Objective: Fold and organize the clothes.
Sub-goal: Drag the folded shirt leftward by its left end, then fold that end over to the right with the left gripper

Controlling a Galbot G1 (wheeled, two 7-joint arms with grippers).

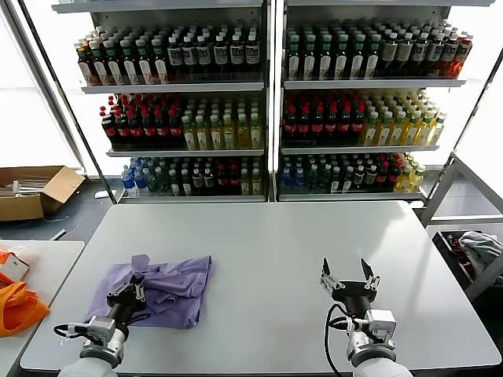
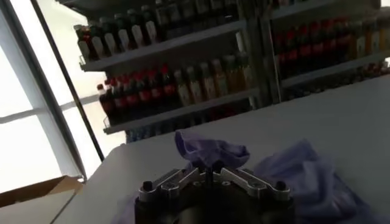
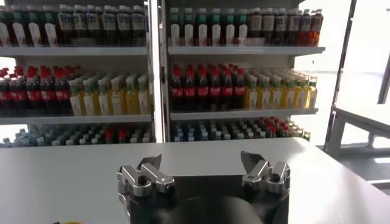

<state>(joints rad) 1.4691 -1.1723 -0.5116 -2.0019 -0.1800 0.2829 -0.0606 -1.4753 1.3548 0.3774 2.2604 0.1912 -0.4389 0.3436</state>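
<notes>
Under and just ahead of left gripper (image 1: 132,289), pinched closed on crumpled lavender T-shirt (image 1: 169,290) to lift an edge for folding; well apart to its side, right gripper (image 1: 349,275) spread open over bare table (image 1: 267,236), waiting.

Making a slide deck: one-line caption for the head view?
Left gripper shut on crumpled lavender T-shirt on white table; right gripper open, hovering apart.
</notes>
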